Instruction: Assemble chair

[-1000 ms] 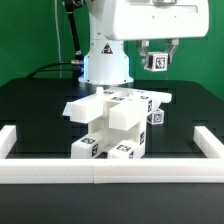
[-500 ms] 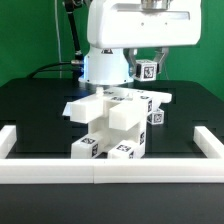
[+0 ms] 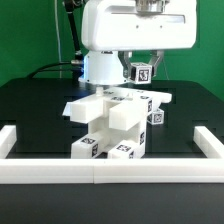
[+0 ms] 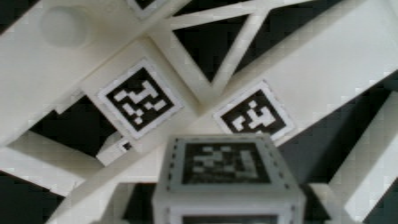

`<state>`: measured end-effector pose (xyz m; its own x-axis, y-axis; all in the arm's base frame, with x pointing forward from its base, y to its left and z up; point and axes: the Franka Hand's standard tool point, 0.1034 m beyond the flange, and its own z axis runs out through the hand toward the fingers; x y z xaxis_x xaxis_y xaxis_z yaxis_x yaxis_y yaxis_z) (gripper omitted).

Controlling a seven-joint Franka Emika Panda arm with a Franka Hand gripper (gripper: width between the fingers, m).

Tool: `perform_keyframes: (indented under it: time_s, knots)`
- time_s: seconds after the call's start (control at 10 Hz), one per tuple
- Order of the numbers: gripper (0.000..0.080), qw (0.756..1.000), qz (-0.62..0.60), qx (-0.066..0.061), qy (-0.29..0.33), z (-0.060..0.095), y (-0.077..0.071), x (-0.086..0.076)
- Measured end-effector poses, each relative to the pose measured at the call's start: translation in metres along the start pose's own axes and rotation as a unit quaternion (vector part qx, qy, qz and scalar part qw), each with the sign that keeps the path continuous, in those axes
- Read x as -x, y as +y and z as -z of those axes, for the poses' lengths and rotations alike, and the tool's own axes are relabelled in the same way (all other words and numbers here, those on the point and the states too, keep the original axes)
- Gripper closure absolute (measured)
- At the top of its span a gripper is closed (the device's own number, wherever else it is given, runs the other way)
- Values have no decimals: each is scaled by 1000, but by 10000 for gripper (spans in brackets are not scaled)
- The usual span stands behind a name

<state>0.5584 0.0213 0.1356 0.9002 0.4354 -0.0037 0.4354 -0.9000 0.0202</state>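
The chair's white tagged parts stand joined in a cluster (image 3: 115, 122) at the middle of the black table, with a slanted panel on top and blocky legs toward the front. My gripper (image 3: 141, 66) hangs just above the cluster's back, shut on a small white tagged cube (image 3: 141, 72). In the wrist view the cube (image 4: 217, 165) sits between the jaws of my gripper (image 4: 221, 206). Below it lie the chair's white bars and two tags (image 4: 139, 97), seen close and blurred.
A long white border rail (image 3: 100, 172) runs along the front, with short arms at the exterior view's left (image 3: 8, 140) and right (image 3: 208, 140). The arm's base (image 3: 105, 65) stands behind the cluster. A small tagged piece (image 3: 156, 117) sits at the cluster's right side.
My gripper has moved toward the exterior view's left and slightly down with the cube, from beside the cluster to above its back. The chair parts have not moved.
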Motion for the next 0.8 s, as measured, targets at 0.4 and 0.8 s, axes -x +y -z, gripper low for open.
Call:
perform_keyframes:
  time_s: [0.4, 0.8]
  knots:
    - [524, 1000, -3, 2, 1, -2, 22, -15]
    - [524, 1000, -5, 2, 0, -3, 24, -14]
